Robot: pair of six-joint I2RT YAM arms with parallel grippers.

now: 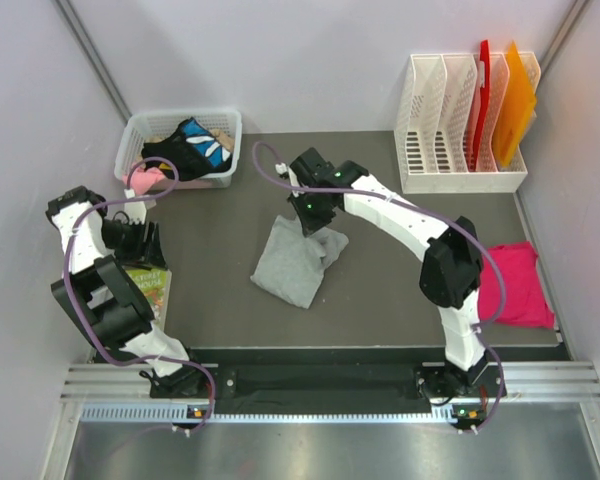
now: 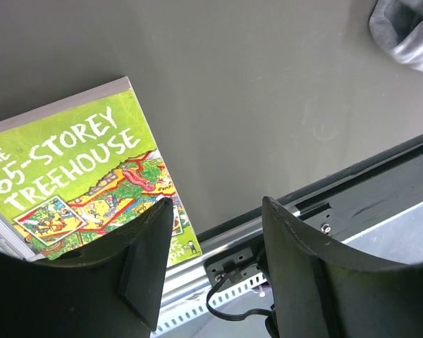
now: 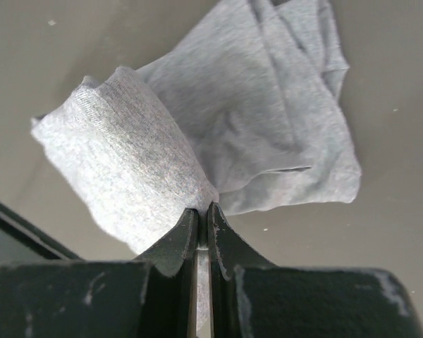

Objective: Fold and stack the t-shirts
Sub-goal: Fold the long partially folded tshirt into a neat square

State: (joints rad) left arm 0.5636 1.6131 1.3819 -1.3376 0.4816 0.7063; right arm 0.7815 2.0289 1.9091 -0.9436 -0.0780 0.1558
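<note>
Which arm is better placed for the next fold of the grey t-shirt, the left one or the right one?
Right. The right gripper is shut on a fold of the grey t-shirt. The left gripper is open and empty, far off to the left above a book.

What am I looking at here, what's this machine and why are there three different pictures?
These are two robot arms bolted at the near edge of a table. The wide picture looks down from above; the other two come from small cameras on each wrist. The right gripper is shut, pinching a raised fold of the grey t-shirt, the rest lying on the table. The left gripper hangs open and empty near a green book. A pink t-shirt lies at the right, a white basket of clothes sits back left, and a file rack back right.
</note>
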